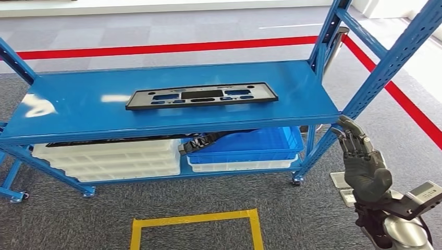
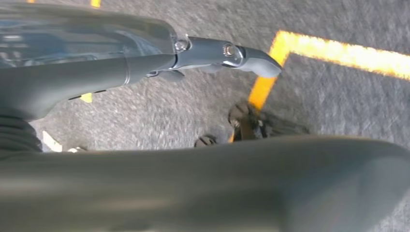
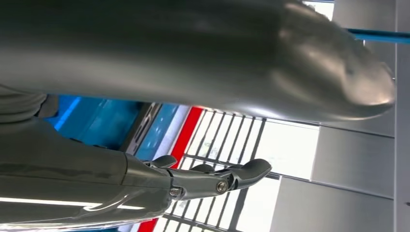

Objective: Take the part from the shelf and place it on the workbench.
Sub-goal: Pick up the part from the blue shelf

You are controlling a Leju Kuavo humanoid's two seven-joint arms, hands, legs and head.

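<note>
1. A long, flat black panel [image 1: 201, 96] with rectangular cut-outs lies on the top deck of a blue steel shelf [image 1: 78, 112], roughly centred and close to the front edge, with bare blue surface on either side of it.

2. The robot's right hand [image 1: 363, 161] rises at the shelf's right front corner, fingers extended upward and apart, grasping nothing; it stands well clear of the panel. The right wrist view shows the fingers [image 3: 227, 178] straight and empty.

3. The left hand [image 2: 145, 67] hangs low over grey carpet beside a strip of yellow floor tape [image 2: 338, 50]; its fingers look loosely extended with nothing in them.

4. Below the top deck sit stacked white trays [image 1: 109, 159] and a blue bin [image 1: 250, 146].

5. The panel looks thin, rigid and light, probably smooth moulded plastic. Its length suggests it may tip or flex if taken at one end; a hold on the long front edge near the middle, or one at each end, seems soundest.
</note>
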